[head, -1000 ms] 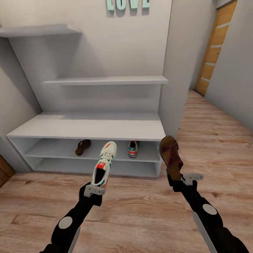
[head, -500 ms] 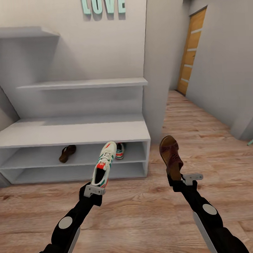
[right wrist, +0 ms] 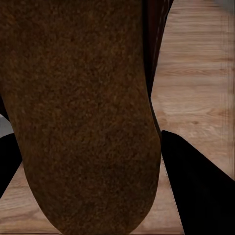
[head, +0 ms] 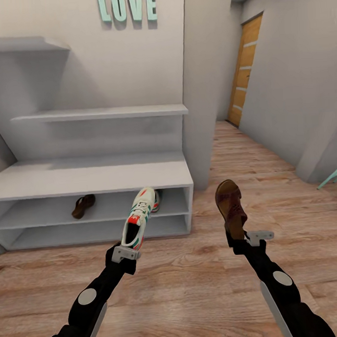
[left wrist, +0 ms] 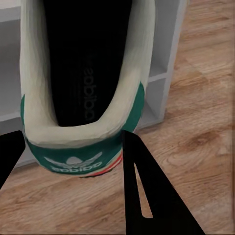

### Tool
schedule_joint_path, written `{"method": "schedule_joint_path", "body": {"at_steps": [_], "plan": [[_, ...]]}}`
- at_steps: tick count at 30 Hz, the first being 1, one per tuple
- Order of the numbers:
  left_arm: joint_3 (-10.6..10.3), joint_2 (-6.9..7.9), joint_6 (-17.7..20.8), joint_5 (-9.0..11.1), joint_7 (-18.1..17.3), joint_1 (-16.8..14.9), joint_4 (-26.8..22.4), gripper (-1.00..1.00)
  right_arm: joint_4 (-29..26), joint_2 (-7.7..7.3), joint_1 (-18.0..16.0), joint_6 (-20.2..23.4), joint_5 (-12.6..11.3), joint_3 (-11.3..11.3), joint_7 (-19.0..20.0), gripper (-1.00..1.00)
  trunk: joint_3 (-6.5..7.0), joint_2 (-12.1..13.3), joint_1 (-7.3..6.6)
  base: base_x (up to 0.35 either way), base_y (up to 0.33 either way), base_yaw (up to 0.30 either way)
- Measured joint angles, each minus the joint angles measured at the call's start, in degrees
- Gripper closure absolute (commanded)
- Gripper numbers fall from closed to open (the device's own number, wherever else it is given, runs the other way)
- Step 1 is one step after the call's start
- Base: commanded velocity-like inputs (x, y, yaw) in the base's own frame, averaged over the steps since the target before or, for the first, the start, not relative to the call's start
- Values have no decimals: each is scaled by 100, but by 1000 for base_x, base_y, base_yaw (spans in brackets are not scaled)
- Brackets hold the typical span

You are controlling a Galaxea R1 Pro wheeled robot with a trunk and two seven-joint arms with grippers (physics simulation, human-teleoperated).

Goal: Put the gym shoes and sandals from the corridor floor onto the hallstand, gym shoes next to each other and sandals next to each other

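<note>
Rack (head: 90,177) sits in the left half of the frame, wood floor (head: 203,280) in front of it. Upper slot holds one sandal (head: 83,205) toward the left and one sneaker (head: 154,199) near the right end, mostly hidden behind the held one. Left gripper (head: 124,252) is clamped on the heel of the second sneaker (head: 139,218), toe pointing up and away toward the rack; in the left wrist view the heel collar (left wrist: 83,142) sits between the two dark fingers (left wrist: 147,196). That shoe's long axis points almost straight at the slot's right end, beside its partner, so the left arm is the nearer one and lined up. Right gripper (head: 243,241) grips the heel of the second sandal (head: 231,207), toe up; the right wrist view shows its footbed (right wrist: 83,112) close up between the fingers (right wrist: 200,186). This sandal hangs over bare floor right of the rack's end panel, with its mate well away at centre-left, beyond the sneakers. My read: key relation is the sandal's rightward offset, so the right arm has the longer path.
</note>
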Motion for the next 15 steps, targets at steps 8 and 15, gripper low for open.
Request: {"method": "schedule_joint_path", "body": {"at_steps": [8,15], "plan": [[0,4,-1,-1,-4,0,8,100,20,41,0,0,39,-4,-6,100,0,0,-3,-56,0,0],[0,0,-1,1,1,0,9,100,23,42,0,1,42,3,-7,100,0,0,0,-183,0,0]]}}
